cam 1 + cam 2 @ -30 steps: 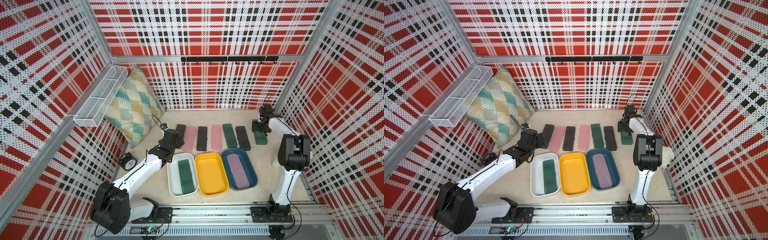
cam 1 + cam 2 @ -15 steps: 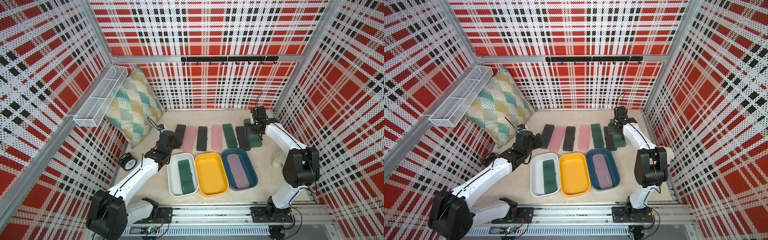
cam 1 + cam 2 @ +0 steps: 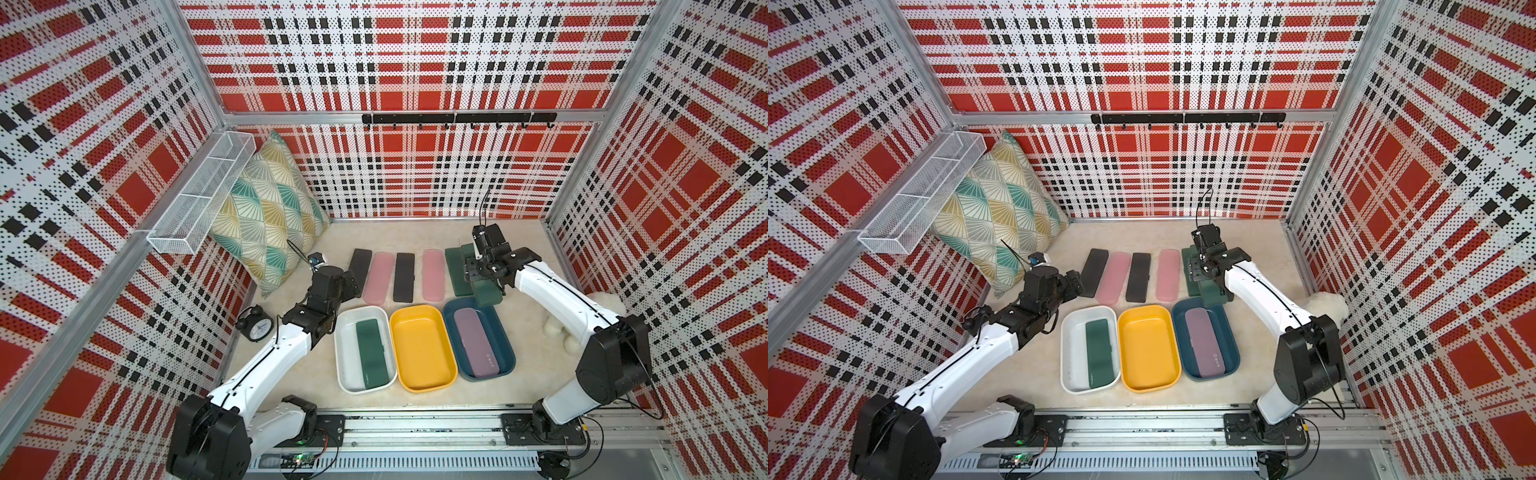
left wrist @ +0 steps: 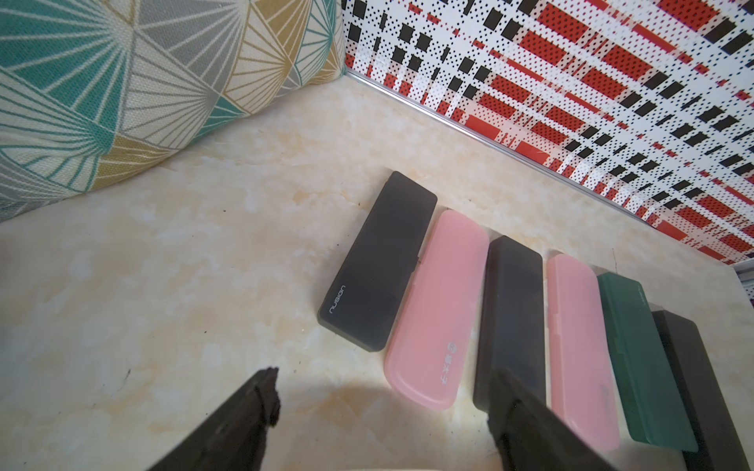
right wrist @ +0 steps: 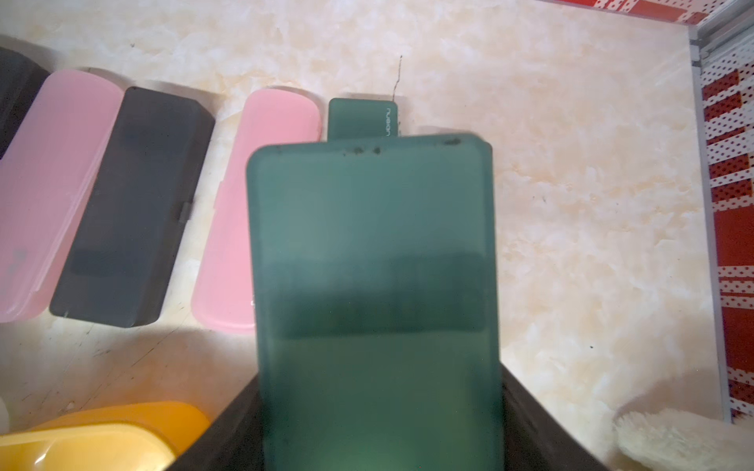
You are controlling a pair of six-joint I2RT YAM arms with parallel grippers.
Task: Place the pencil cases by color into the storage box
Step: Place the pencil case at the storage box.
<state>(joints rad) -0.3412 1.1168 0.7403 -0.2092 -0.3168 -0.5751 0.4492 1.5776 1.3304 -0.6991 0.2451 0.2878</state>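
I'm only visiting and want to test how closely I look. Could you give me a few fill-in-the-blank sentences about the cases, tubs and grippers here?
1. The held case in the right gripper is coloured ____.
2. The empty tub is coloured ____.
3. The left gripper has its jaws ____.
4. The white tub holds exactly ____ case.

Missing words: green; yellow; open; one.

Left arm stretches forward, left gripper (image 4: 383,391) spread wide; right arm bends inward, right gripper (image 3: 483,280) clamping a dark green case (image 5: 371,265).
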